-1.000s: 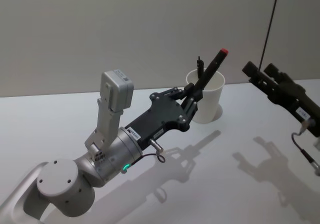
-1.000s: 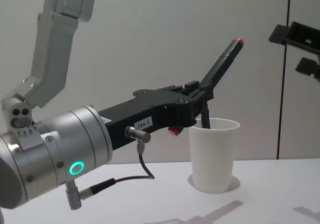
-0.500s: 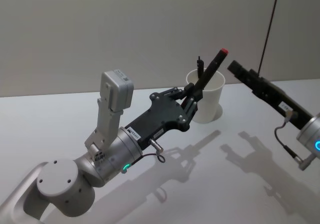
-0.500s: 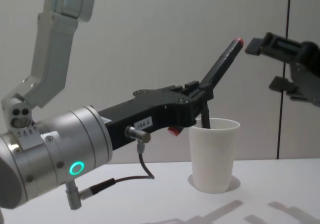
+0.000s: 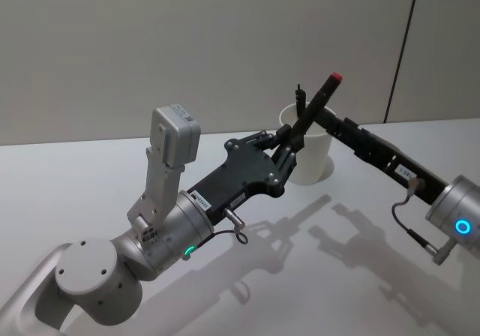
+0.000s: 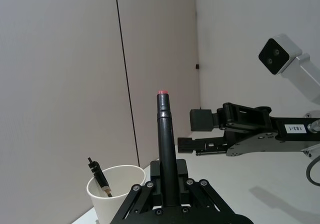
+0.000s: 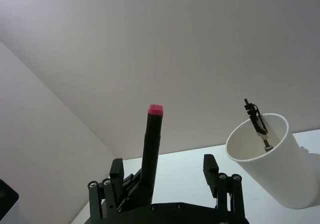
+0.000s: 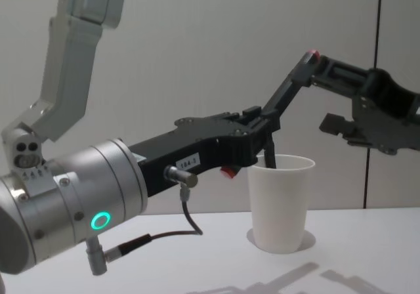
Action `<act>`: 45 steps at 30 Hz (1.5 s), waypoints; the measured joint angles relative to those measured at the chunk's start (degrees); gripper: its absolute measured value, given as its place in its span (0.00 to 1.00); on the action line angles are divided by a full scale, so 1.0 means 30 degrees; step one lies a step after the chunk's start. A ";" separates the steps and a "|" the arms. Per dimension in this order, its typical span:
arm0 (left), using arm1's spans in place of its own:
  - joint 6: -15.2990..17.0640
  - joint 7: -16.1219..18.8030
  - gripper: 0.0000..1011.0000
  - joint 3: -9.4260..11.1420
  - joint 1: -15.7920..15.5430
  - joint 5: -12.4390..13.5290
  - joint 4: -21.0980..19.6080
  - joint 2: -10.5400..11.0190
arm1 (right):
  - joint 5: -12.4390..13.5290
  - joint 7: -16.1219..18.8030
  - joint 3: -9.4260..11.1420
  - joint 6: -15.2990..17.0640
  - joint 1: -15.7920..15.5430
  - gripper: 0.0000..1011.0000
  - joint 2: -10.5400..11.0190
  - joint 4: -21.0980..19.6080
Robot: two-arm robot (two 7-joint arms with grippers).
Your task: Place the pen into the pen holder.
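Our left gripper (image 8: 268, 118) is clamped on the lower part of the pen (image 8: 293, 81) and holds it off the table, slanted, red end uppermost. The pen is near the cup (image 8: 281, 202) and above its rim, not in it. We cannot tell how close its lower end comes to the rim, because the gripper hides it. The cup stands upright on the table with a thin dark item (image 6: 100, 176) leaning inside. Our right gripper (image 7: 164, 168) reaches in from the right. It is spread wide and holds nothing, and the pen's upper end stands just beyond its fingertips, much closer to one than to the other. We judge this to be a handover, and the off-centre pen is the main risk. If the near finger touches first, it could push the pen sideways or twist it in the left gripper's hold. If the left gripper lets go before the right one has a firm hold, the pen would drop and could miss the cup. The light cup could tip if either arm or the pen knocks its rim. The item inside could also block the pen on its way in.
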 joint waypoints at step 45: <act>0.0000 0.0000 0.18 -0.0001 0.0000 -0.0002 -0.0001 0.0000 | -0.0365 0.1712 -0.1362 -0.1443 0.1459 0.99 -0.1177 0.2340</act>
